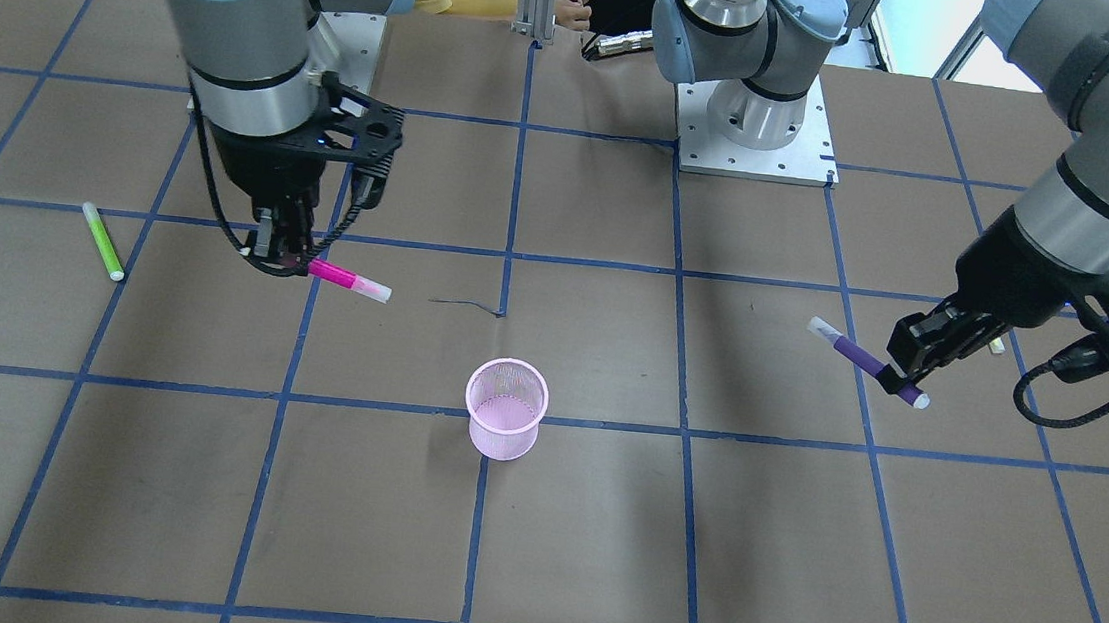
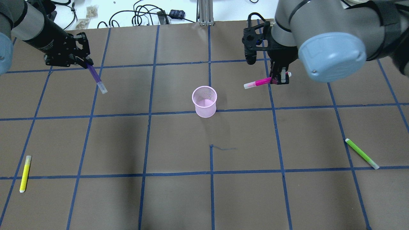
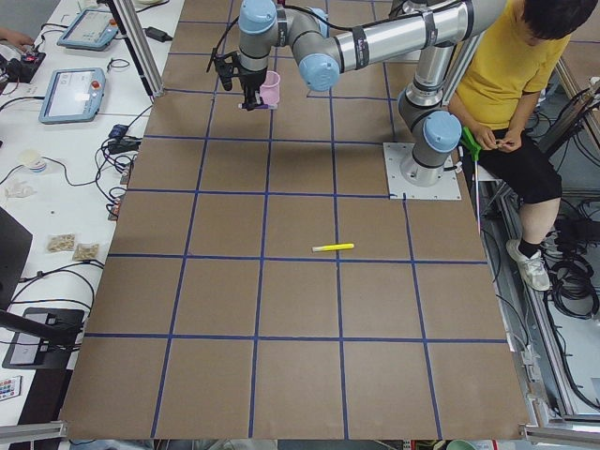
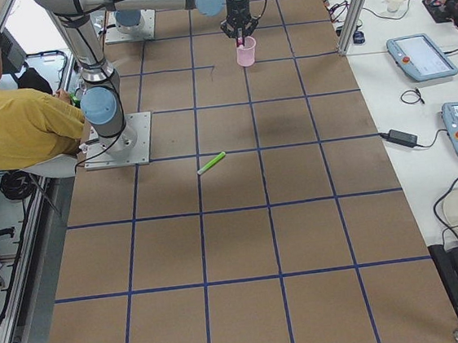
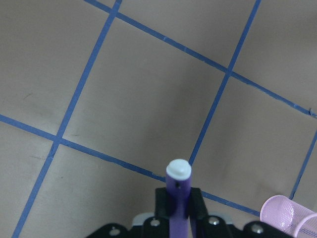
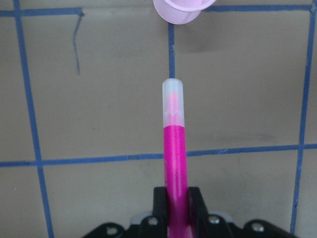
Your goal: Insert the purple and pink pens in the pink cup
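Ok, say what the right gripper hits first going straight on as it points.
The right gripper points down, so likely the bare table beneath it. Its pink pen sticks out sideways toward the cup, which stands well aside.

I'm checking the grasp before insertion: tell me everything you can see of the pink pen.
The pink pen is a slim magenta marker with a translucent pale cap, apparently plastic. The right gripper is shut on its rear end, holding it roughly level, cap toward the pink mesh cup. Only the fingers touch it; it is not in the cup.
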`<state>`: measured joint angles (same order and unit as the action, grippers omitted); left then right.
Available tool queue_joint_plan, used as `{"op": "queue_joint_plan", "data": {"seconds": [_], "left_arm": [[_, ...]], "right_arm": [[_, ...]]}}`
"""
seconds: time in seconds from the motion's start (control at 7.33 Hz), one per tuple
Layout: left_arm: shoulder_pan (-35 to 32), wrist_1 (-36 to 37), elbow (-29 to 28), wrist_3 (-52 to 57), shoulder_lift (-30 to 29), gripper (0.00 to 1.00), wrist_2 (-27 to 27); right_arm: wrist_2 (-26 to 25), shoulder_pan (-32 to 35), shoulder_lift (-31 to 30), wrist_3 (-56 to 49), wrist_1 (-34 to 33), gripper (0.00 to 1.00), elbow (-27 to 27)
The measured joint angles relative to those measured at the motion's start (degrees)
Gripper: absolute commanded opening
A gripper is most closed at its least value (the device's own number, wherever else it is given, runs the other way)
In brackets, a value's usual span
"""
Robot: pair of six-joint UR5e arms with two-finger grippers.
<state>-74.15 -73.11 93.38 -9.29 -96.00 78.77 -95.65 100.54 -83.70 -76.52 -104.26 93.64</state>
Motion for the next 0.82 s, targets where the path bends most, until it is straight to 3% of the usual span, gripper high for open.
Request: {"op": "queue_joint_plan", "data": {"seconds": [0.55, 0.82], "left_arm": [[-0.6, 0.1, 0.0, 0.1, 0.3, 0.04, 0.0], [-0.6, 0.1, 0.1, 0.0, 0.3, 0.04, 0.0]], "right_arm": [[-12.4, 14.2, 8.0, 23.3, -7.1, 0.05, -0.5], [-15.4, 17.5, 12.7, 29.6, -7.4, 0.05, -3.4]]}}
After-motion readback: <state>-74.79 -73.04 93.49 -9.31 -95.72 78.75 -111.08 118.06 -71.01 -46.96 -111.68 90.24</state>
